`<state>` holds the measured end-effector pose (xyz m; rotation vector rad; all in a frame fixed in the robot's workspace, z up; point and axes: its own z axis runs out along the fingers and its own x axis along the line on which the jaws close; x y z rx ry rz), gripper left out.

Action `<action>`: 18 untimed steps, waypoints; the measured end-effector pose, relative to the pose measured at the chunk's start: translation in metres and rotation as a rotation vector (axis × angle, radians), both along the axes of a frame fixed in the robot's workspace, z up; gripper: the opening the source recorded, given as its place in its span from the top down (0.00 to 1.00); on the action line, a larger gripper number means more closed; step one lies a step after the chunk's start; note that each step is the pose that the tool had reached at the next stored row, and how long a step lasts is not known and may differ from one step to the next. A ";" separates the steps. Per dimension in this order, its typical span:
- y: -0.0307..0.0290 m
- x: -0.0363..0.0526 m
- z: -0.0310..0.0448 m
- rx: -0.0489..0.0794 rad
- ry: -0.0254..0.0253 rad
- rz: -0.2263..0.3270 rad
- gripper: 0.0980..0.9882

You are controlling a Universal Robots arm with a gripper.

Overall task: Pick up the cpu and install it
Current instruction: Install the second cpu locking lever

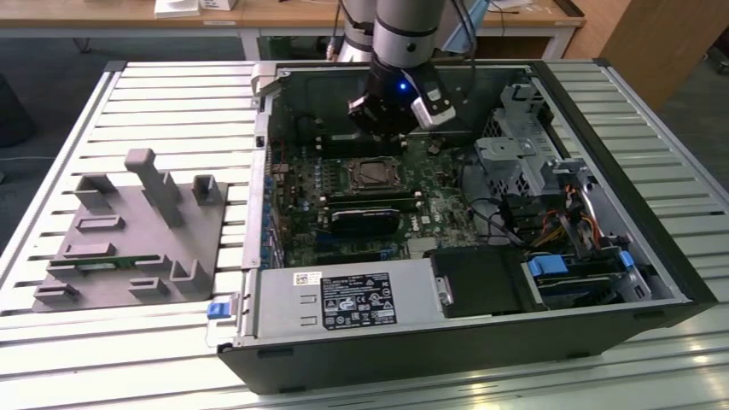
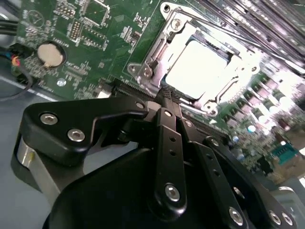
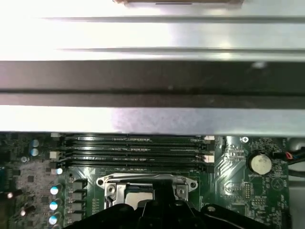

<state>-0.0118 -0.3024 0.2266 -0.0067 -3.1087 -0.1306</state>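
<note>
Item: open computer case (image 1: pixel 479 342), lying on its side on a slatted metal desk (image 1: pixel 68 342), centre to right of the exterior view.

Item: green motherboard (image 1: pixel 299 231), inside the case, at the centre of that frame.

Item: CPU socket (image 1: pixel 371 173), metal-framed, on the motherboard just above the frame's centre. In the second wrist view the socket frame (image 2: pixel 157 52) sits in the upper middle of the picture.

Item: the cpu (image 2: pixel 200 67), bright silver top, lying flat within the socket frame in the second wrist view (glare washes out its edges). In the first wrist view it shows at lower centre (image 3: pixel 138 192), partly covered by the black tool body.

Item: tool (image 1: pixel 393 128), on the arm, upper centre of the exterior view, hanging just above the socket and apart from it. Its fingers stand together. It carries nothing visible.

Item: memory slots (image 3: pixel 133 148), four long black rows, mid-left of the first wrist view, beside the socket.

Item: coin battery (image 3: pixel 260 164), right of the same frame.

Item: grey fixture block (image 1: pixel 131 235), on the desk at the left of the exterior view, well apart from the case.
</note>
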 end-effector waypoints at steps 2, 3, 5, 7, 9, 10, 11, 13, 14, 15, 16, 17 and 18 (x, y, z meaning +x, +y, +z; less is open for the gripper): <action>-0.0001 0.0000 0.0076 0.000 -0.0001 0.000 0.99; -0.0004 -0.0001 0.0095 0.000 0.0001 0.000 0.99; -0.0017 -0.0002 0.0099 0.000 -0.0003 0.000 0.99; -0.0060 -0.0003 0.0100 0.000 -0.0002 0.000 0.99; -0.0128 -0.0004 0.0099 0.000 -0.0002 0.000 0.99; -0.0165 -0.0004 0.0098 0.000 -0.0002 0.000 0.99; -0.0201 -0.0004 0.0096 0.000 -0.0002 0.000 0.99; -0.0269 -0.0004 0.0092 0.001 -0.0003 0.000 0.99; -0.0297 -0.0004 0.0091 0.001 -0.0003 0.000 0.99; -0.0316 -0.0004 0.0091 0.001 -0.0002 0.000 0.99; -0.0336 -0.0004 0.0090 0.001 -0.0002 0.000 0.99; -0.0354 -0.0004 0.0090 0.001 -0.0002 0.000 0.99; -0.0370 -0.0004 0.0090 0.001 -0.0003 0.000 0.99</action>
